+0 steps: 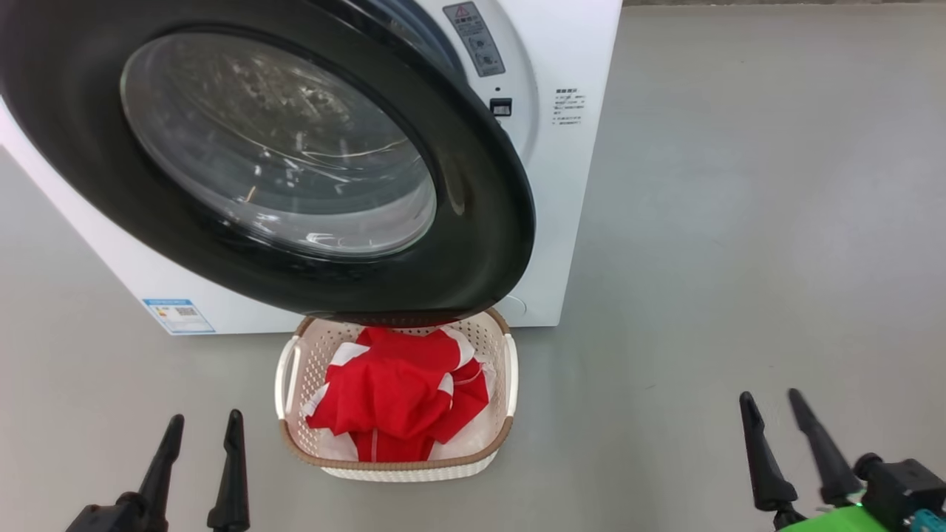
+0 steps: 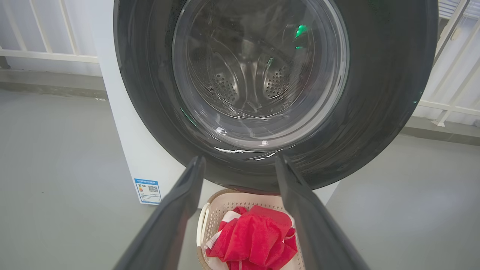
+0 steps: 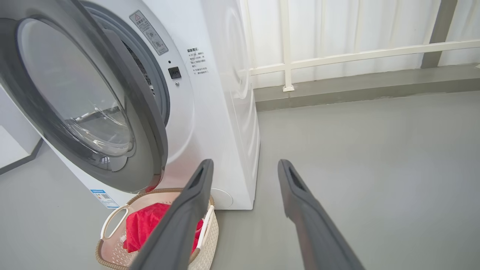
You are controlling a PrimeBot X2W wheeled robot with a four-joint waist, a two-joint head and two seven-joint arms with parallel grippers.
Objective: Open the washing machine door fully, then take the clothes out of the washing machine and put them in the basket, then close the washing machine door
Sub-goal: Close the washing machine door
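Observation:
The washing machine door [image 1: 473, 185] [image 2: 382, 93] [image 3: 146, 123], black-rimmed with a clear glass bowl, stands partly open in front of the white washing machine [image 1: 569, 222] [image 3: 221, 123]. Below it on the floor sits the cream basket [image 1: 508, 369] [image 2: 225, 204] [image 3: 112, 221] holding the red clothes [image 1: 399, 399] [image 2: 255, 236] [image 3: 144, 225] with white trim. My left gripper [image 1: 205, 425] [image 2: 240, 165] hangs open at the lower left, nothing between its fingers. At the lower right my right gripper [image 1: 770, 399] [image 3: 245, 168] is open too, empty, well clear of door and basket.
A grey floor [image 1: 739, 222] spreads to the right of the machine. A white railing [image 3: 337, 56] and a raised grey kerb run along the wall behind. A blue label [image 1: 179, 314] marks the machine's lower front corner.

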